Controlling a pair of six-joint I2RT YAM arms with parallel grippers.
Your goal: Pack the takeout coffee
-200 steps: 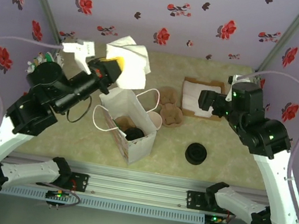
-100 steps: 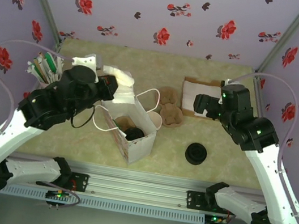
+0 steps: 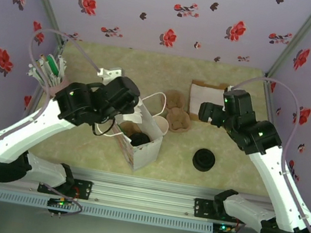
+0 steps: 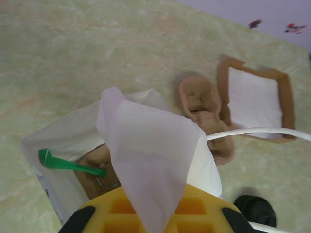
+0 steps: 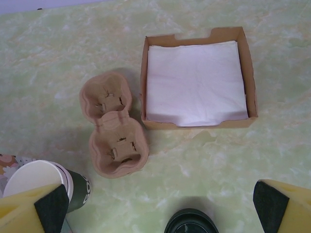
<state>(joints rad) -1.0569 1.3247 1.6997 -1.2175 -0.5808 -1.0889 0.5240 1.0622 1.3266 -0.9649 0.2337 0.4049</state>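
The white paper bag [image 3: 138,149] stands open near the middle of the surface [image 3: 80,140]. The takeout coffee [image 3: 139,139] sits inside it, its black lid showing in the top view beside a brown carrier [image 3: 127,127]. The left fingers [image 4: 189,216] hang over the bag's mouth, pressed together on a white napkin [image 4: 146,165] that droops toward the opening. From the left wrist the napkin covers much of the bag's inside — the coffee is hidden behind it — but a thin green piece [image 4: 68,164] lying in the bag shows there. A white bag handle [image 4: 257,132] runs across toward the right.

Just right of the bag stands a lidless cup [image 5: 36,182], cream inside, with a pulp cup carrier [image 5: 114,126] just beyond it. A cardboard tray [image 5: 204,124] of napkins lies beside that. The right fingers [image 3: 207,112] hover near the tray's left side, spread wide with nothing between them.

A stack of black lids [image 3: 203,159] sits alone toward the near right, apart from the rest. A holder of sticks [image 3: 47,68] stands against the left wall. Open room lies along the far strip of the surface and around the lids — the bag's right side is crowded by the cup and carrier.
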